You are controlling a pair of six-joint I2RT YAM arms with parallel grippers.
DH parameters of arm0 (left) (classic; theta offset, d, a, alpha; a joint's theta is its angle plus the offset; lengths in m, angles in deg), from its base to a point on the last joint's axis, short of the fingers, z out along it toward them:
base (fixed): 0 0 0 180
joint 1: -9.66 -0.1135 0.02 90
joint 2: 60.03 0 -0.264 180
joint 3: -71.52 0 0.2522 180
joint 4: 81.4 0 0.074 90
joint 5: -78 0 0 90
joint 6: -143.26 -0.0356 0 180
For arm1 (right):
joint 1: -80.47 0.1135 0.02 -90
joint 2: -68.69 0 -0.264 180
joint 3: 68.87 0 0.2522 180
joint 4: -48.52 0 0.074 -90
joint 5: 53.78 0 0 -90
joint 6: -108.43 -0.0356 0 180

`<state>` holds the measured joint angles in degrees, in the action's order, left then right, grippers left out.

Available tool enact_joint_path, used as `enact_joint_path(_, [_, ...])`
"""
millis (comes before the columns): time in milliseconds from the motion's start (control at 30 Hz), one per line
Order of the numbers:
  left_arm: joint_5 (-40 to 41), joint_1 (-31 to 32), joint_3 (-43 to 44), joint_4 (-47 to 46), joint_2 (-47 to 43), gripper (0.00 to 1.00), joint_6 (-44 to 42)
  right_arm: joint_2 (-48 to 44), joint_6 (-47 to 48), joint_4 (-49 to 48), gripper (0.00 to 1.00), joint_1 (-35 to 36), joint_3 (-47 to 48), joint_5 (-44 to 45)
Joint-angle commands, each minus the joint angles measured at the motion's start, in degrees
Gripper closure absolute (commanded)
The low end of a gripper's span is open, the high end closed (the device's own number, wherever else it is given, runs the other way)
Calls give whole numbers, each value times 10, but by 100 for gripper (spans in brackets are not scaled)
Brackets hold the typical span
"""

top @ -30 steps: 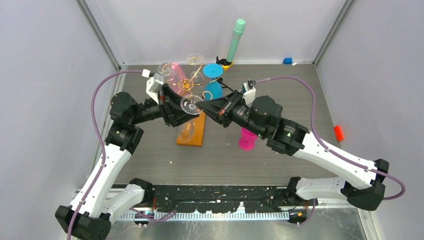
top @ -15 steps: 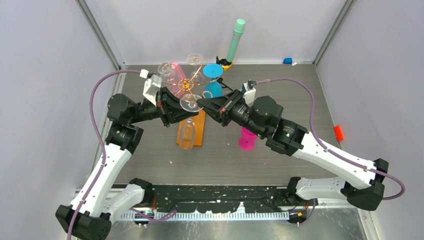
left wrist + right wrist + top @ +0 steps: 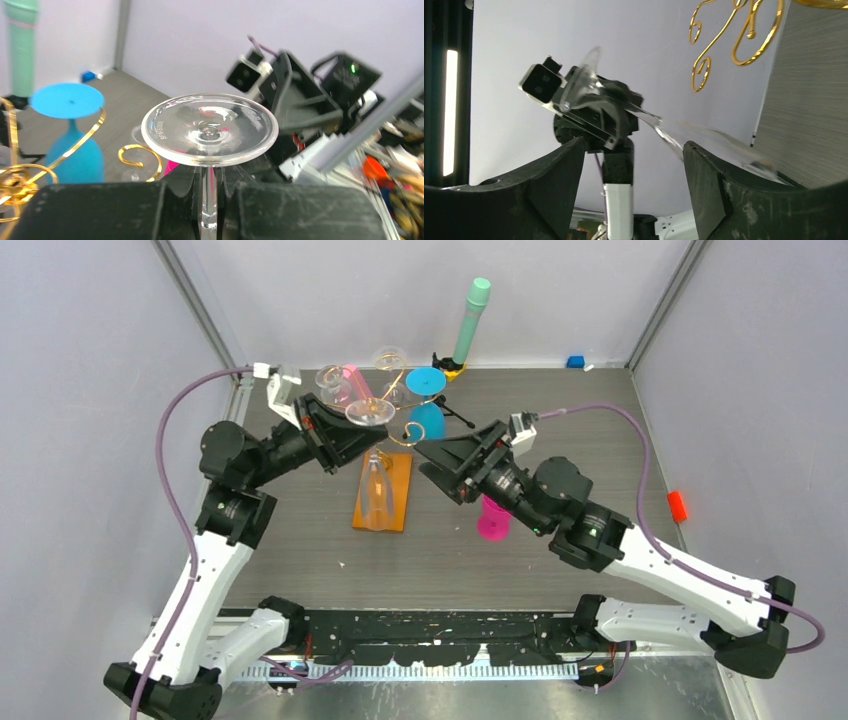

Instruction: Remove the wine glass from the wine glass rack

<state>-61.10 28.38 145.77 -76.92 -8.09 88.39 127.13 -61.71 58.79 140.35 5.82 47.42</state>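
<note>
From above, the left gripper has drawn the wine glass up and left, seemingly clear of the rack's gold arms; the right gripper has backed off. Left wrist: fingers pinch the stem. Right wrist: jaws spread, empty.

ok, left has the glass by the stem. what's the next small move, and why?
Probably ease the left gripper back toward its own side, away from the wine glass rack, with the wine glass kept level. Its fingers pinch the stem and the foot looks clear of the gold scrolls, but the bowl hangs over the rack's base. The right gripper is open and apart.
</note>
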Motion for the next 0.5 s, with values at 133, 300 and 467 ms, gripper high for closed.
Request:
enact_joint_path(133, [287, -2, 129, 133, -55, 100, 51, -101, 140, -46, 21, 2, -59, 47])
enact_joint_path(300, [377, -2, 163, 171, -55, 100, 114, -86, 150, -128, 29, 2, -95, 3])
enact_joint_path(467, [416, -2, 148, 144, -63, 100, 170, -36, 127, -299, 37, 8, -114, -80])
